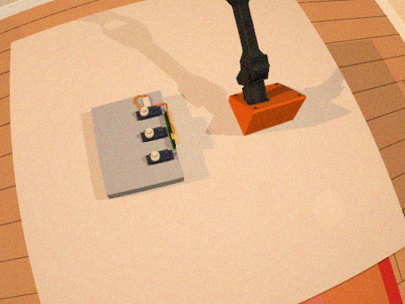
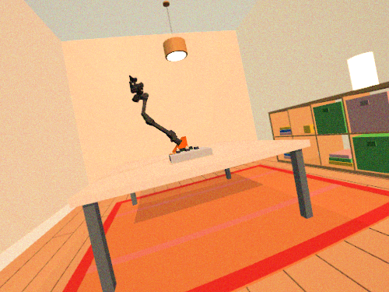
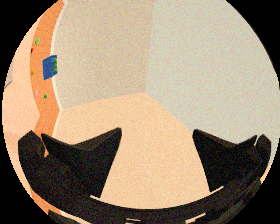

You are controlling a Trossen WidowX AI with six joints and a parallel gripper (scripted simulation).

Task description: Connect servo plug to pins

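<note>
The grey holder (image 1: 121,150) (image 2: 194,154) lies on the table, left of the arm's base in the top view. Three dark servo motors with pale round horns sit on it. A thin orange wire (image 1: 134,101) loops at its upper end beside a small pale block (image 1: 146,100); I cannot tell whether this is the plug. A row of yellow pins (image 1: 176,132) sticks out from the holder's right edge in that view; the coloured band and dot are too small to make out. My gripper (image 2: 131,81) (image 3: 159,133) is open and empty, raised high above the table and far from the holder.
The arm's orange base (image 1: 273,115) stands on the table (image 1: 243,223) (image 2: 132,175), to the right of the pins in the top view. The black arm reaches up and away from the holder. A lamp (image 2: 175,47) hangs from the ceiling. Shelves stand at the right wall.
</note>
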